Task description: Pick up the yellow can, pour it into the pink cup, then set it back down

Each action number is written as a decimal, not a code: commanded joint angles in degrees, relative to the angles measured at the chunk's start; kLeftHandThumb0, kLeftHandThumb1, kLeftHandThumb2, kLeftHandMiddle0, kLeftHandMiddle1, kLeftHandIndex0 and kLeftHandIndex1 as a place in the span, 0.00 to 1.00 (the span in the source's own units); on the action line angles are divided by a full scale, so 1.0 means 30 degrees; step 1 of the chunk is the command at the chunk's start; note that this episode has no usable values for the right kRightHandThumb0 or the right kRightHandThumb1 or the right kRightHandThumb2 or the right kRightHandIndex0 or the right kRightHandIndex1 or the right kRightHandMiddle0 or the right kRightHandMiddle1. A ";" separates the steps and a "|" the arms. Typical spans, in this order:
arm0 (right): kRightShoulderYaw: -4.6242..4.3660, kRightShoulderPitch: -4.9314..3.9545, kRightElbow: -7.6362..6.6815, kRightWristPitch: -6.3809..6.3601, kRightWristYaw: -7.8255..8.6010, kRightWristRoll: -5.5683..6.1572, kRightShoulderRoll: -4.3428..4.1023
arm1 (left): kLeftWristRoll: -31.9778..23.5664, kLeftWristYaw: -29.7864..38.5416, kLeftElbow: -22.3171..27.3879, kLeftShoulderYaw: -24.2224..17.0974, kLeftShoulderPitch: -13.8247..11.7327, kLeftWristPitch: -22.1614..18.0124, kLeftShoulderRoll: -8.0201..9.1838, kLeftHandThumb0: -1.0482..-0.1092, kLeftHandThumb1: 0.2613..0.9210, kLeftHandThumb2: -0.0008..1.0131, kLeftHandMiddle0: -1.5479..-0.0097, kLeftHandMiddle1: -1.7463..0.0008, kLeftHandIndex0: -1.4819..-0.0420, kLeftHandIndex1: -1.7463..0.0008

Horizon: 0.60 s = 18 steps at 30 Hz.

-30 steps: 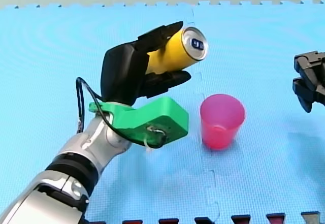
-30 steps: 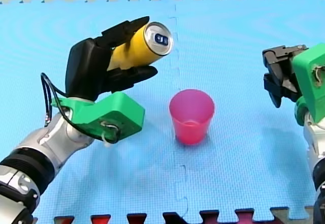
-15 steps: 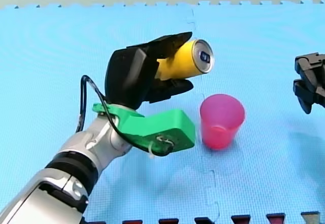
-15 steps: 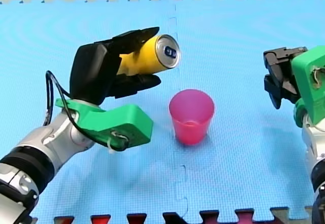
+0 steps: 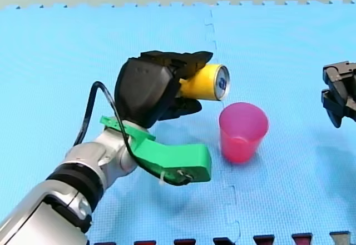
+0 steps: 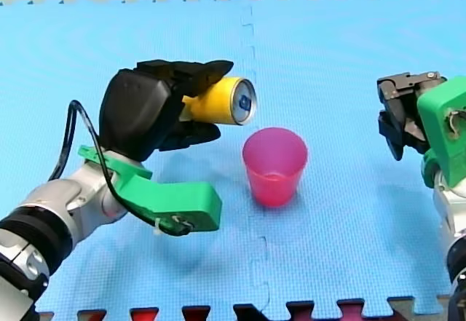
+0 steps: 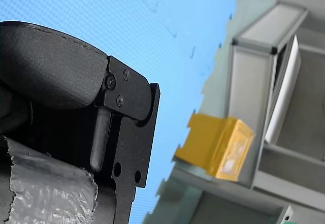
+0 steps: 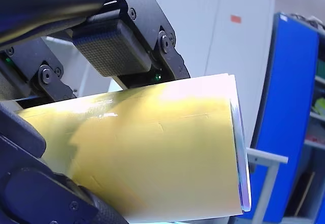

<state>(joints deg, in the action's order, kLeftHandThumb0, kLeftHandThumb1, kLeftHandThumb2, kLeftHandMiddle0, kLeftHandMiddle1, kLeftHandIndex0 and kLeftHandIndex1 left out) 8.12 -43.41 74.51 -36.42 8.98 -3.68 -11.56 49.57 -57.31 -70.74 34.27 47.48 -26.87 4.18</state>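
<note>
Status: pick-up is done. The left hand (image 5: 147, 86) is clamped round the yellow aluminium drink can (image 5: 204, 82), fingers wrapped over the top and under the body. The second wrist view agrees: a ribbed black finger pad (image 8: 109, 46) presses on the can wall.

Can position: in the air over the middle of the blue foam puzzle mat (image 5: 67, 50), clear of its surface. It is tipped to about horizontal, silver lid facing the mat's right edge.

The pink plastic cup (image 5: 243, 131) stands upright on the mat, a little toward the right edge from the centre seam. The can's lid end sits just beside the cup's rim on the left-edge side and slightly above it. It looks not quite over the opening.

Judgement: the pour step is under way, tilt phase. I see no stream, and cannot tell if anything is in the cup.

Left to do: bring the lid over the rim or tip further, finish the pour, right the can, set it back on the mat, release.

The right hand (image 6: 404, 113) is up by the mat's right edge, well apart from the cup, holding nothing. Whether it is open or closed I cannot tell.

Count:
- yellow can: 1
- pink cup: 1
- robot hands: 2
- green plastic wrist mounts: 2, one on the left arm (image 6: 171, 201), one on the right (image 6: 451, 128)
- black cable loop on the left forearm (image 6: 73, 139): 1
</note>
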 commanded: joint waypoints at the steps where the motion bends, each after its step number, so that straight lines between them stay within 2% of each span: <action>1: 0.0041 0.0069 0.0075 -0.0171 0.0007 0.0018 -0.0015 | 0.0224 -0.0445 -0.0069 0.0298 0.0291 0.0278 0.0119 0.82 0.82 0.01 0.07 0.96 0.22 1.00; 8: 0.0079 0.0134 0.0189 -0.0303 -0.0021 -0.0015 0.0008 | 0.0876 -0.1520 -0.0327 0.1135 0.0502 0.1155 0.0147 0.81 0.82 0.00 0.08 0.95 0.22 1.00; 15: 0.0136 0.0106 0.0264 -0.0322 -0.0002 -0.0007 -0.0007 | 0.1099 -0.1995 -0.0579 0.1593 0.0644 0.1488 0.0161 0.82 0.82 0.00 0.08 0.93 0.21 0.99; 16: 0.0156 0.0096 0.0272 -0.0308 0.0054 0.0012 -0.0014 | 0.1085 -0.2013 -0.0595 0.1617 0.0650 0.1502 0.0155 0.82 0.82 0.00 0.12 0.87 0.20 1.00; 18: 0.0255 0.0071 0.0295 -0.0258 0.0290 0.0122 -0.0033 | 0.1050 -0.2027 -0.0621 0.1645 0.0667 0.1525 0.0136 0.83 0.82 0.00 0.28 0.60 0.20 1.00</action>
<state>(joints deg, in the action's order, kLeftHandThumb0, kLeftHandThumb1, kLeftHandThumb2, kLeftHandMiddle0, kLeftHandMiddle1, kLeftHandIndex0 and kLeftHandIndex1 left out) 8.62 -43.10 75.35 -37.22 9.53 -3.58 -11.45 52.93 -62.85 -72.51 39.09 48.82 -22.37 4.42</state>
